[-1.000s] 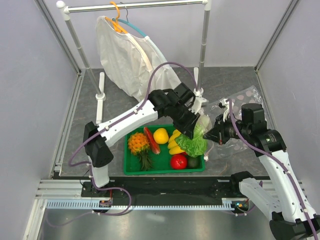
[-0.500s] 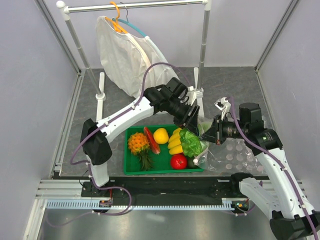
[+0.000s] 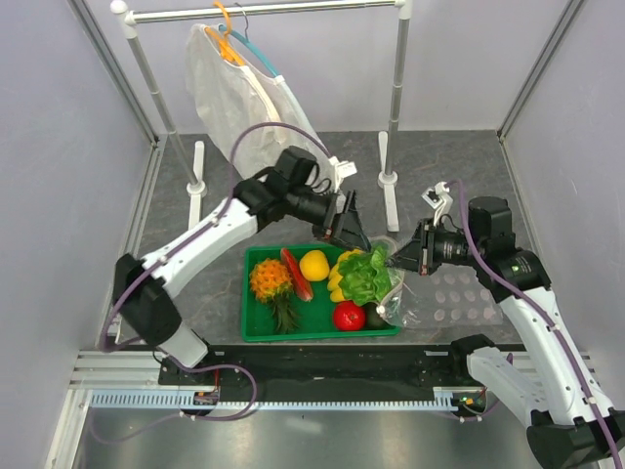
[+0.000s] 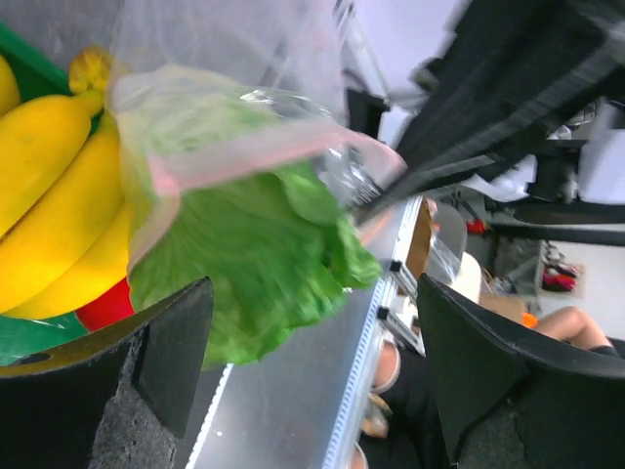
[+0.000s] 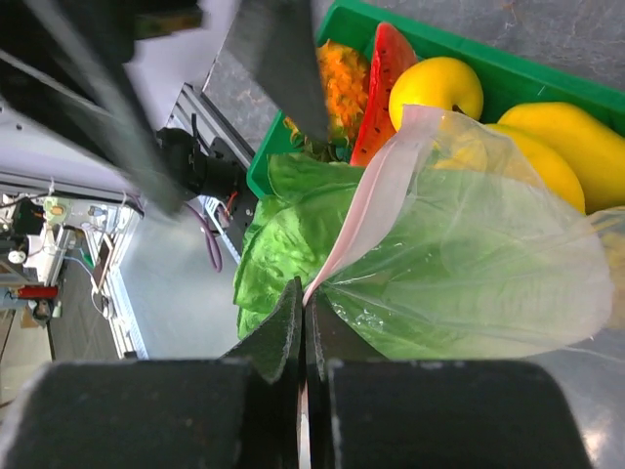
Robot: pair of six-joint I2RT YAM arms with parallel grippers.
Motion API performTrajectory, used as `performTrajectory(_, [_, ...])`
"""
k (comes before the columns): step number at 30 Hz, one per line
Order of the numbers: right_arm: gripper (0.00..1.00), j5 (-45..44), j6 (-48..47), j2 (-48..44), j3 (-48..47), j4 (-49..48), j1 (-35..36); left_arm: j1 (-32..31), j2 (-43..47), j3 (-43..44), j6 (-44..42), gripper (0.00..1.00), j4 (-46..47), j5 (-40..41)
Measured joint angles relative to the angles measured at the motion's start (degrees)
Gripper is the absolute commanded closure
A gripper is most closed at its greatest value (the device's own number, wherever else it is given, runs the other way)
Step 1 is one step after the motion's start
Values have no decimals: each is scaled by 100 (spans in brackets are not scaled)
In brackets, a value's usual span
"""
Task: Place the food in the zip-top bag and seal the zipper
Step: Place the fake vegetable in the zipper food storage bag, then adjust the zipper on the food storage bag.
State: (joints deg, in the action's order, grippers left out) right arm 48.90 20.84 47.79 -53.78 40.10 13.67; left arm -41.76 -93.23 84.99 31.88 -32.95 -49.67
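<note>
Lettuce (image 3: 363, 277) half inside bag (image 3: 454, 298); tomato (image 3: 349, 316), yellow fruit (image 3: 313, 265) lie in tray (image 3: 256, 332). Right fingers (image 5: 303, 332) pinch unsealed zipper (image 5: 376, 200); left fingers (image 3: 349, 233) released.

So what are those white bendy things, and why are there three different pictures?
They are two robot arms bolted to a table. One picture looks down from above. The other two come from little cameras on each arm's wrist, so you see its own black fingers up close. On the table sits a green tray with toy food: a pineapple, a yellow fruit, a tomato and bananas. Behind hangs a white garment on a rack. The right gripper is pinched shut on the pink strip at the mouth of a clear zip-top bag. A leafy lettuce is partly inside that bag, with leaves sticking out. The left gripper is open and holds nothing.
</note>
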Motion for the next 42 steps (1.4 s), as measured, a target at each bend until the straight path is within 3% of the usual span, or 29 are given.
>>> performTrajectory(8, [100,-184,173,155,-675,-9,-170,363,1552,-813,-448,15,319,531])
performTrajectory(13, [100,-249,345,282,-1440,-116,-282,468,2398,-1513,-629,28,413,1429])
performTrajectory(16, [100,-245,505,291,-1639,-232,-293,824,2459,-1655,-520,40,501,1659])
performTrajectory(21, [100,-249,857,289,-1674,-332,-302,1292,1952,-1744,-2,49,820,1615])
performTrajectory(32, [100,-243,1377,293,-1676,-575,-374,1117,1856,-3333,1779,49,2514,874])
performTrajectory(42, [100,-195,1587,293,-1661,-817,-385,503,2157,-3486,2557,49,3735,935])
